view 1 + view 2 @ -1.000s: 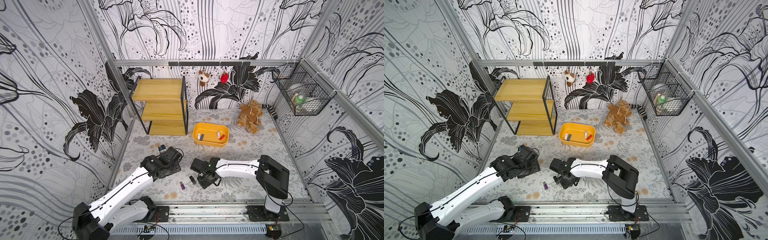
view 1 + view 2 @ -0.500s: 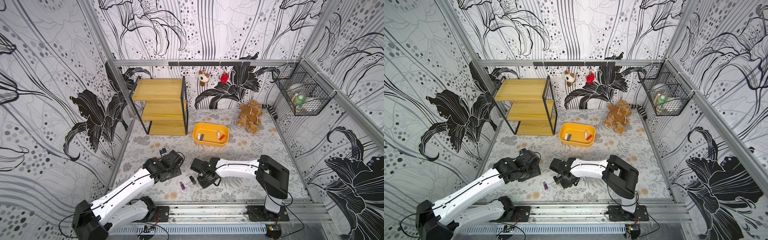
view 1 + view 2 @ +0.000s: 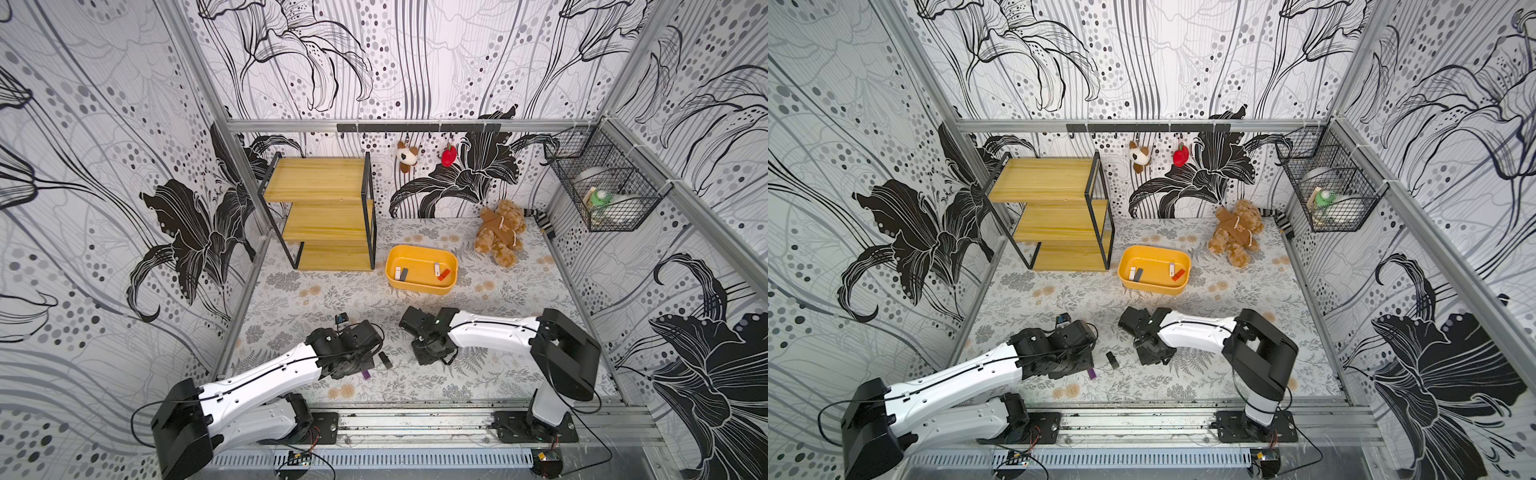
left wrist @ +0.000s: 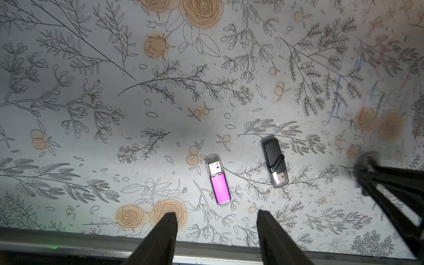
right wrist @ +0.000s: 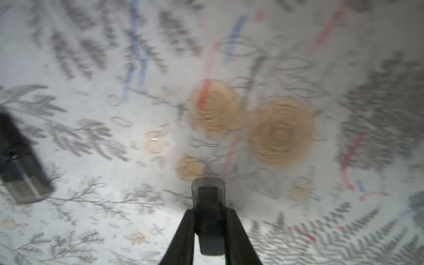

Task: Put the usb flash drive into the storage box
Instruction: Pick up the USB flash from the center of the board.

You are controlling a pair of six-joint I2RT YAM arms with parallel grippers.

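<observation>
Held drive: a dark grey plastic usb flash drive with a translucent cap [image 5: 208,215] sits pinched between the jaws of the right gripper [image 5: 208,220], which are closed tight on it, low over the floral mat.
Loose drives: a pink metallic stick with a clear cap [image 4: 218,179] and a black stick with a clear cap [image 4: 275,163] lie flat on the mat, just beside each other, not touching.
Left gripper [image 4: 215,220]: half open, empty, its fingers hovering above the mat, the pink stick lying beyond their tips.
Storage box: a shallow yellow-orange plastic tub with rounded corners [image 3: 422,249] stands well apart from both arms, further back; several small sticks already lie in it.
Step in hand: grasp made, carry apparently starting; the right wrist view is blurred.
Next move: the right arm should lift clear of the mat, travel over the tub's rim, then let go above a bare part of the floor.
</observation>
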